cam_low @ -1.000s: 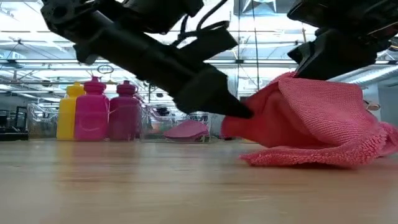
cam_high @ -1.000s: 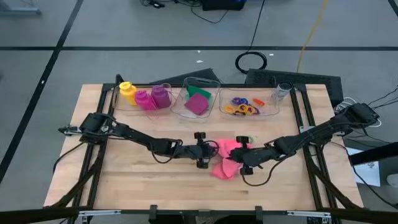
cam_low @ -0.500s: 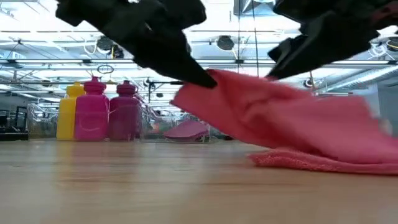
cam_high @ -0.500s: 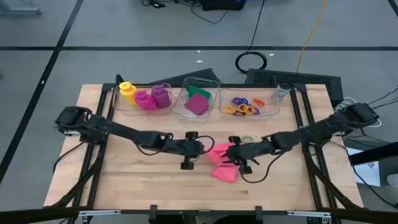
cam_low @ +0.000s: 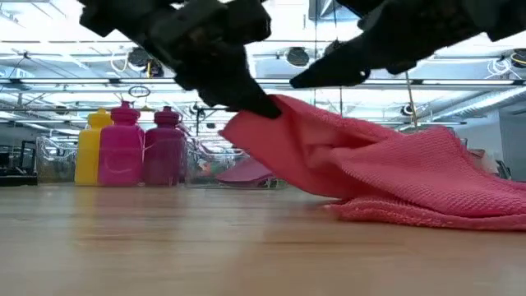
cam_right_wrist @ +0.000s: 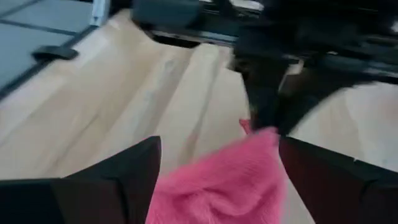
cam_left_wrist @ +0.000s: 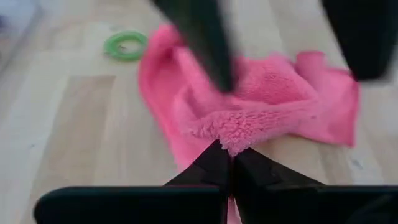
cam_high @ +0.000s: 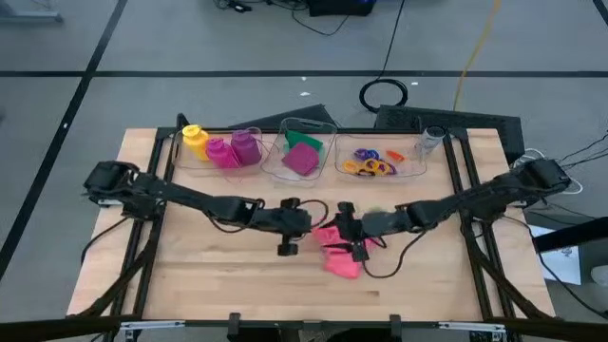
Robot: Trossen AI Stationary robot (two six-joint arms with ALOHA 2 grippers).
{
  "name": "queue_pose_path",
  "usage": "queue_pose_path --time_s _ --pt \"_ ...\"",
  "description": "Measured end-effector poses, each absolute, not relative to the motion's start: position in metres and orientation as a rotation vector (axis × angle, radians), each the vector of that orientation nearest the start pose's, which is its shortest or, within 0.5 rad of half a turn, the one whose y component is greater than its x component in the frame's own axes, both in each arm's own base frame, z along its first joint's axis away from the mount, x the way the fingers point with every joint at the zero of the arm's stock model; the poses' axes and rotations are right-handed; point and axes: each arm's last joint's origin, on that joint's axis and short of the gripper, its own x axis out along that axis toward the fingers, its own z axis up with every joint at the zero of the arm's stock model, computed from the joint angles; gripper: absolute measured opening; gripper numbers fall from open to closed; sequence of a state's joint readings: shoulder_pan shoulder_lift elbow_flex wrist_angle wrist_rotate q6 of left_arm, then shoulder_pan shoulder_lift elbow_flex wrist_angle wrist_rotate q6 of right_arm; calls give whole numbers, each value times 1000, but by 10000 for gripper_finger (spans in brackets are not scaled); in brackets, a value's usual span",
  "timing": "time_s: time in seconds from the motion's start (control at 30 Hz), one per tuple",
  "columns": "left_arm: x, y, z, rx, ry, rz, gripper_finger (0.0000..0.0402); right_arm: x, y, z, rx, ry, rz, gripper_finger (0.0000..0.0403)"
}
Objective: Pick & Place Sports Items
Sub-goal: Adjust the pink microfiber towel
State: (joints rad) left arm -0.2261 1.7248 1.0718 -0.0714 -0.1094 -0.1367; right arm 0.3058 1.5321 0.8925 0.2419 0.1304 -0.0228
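A pink cloth (cam_high: 338, 251) lies near the table's middle, one end raised. My left gripper (cam_high: 312, 226) is shut on that raised end and shows in the low view (cam_low: 265, 105) as well. My right gripper (cam_high: 338, 226) hangs open just above the cloth (cam_right_wrist: 230, 180), one finger on each side of the raised part. In the low view its fingers (cam_low: 329, 74) stand clear of the cloth (cam_low: 370, 173). A green ring (cam_left_wrist: 124, 45) lies flat on the table beyond the cloth. My left gripper pinches a fluffy edge of the cloth (cam_left_wrist: 235, 140) between its two fingertips. The fingers come slanting down from the table's left. The held end is lifted, and the cloth slopes down from it to its other part (cam_low: 427, 214), which lies on the table.
Three clear bins stand along the far edge: bottles (cam_high: 220, 147) in the left one, cloths (cam_high: 302, 154) in the middle one, rings (cam_high: 373, 161) in the right one. Bare tabletop lies on the near side of the cloth.
My right gripper has opened, let go of the pink cloth and gone toward the table's left. My left gripper has risen and drawn back leftward with the cloth's end. The bunched cloth has been pulled out into a slope, its right part staying on the table.
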Motion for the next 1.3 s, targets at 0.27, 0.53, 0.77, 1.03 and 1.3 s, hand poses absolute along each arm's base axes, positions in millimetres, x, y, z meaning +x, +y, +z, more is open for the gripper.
queue_pose_path --time_s 0.27,0.53,0.77,1.03,1.3 --pt "360 -67 202 -64 670 44 0 324 121 204 -200 383 -21 248" --pt "361 -61 203 -90 663 75 0 326 127 181 -320 421 -269 245" --pt "361 -62 202 -90 668 74 0 321 126 178 -328 473 -294 213" --pt "353 -60 209 -89 700 115 0 314 124 169 -312 567 -310 162" --pt "334 -63 239 -41 647 198 0 310 122 164 -312 627 -320 113"
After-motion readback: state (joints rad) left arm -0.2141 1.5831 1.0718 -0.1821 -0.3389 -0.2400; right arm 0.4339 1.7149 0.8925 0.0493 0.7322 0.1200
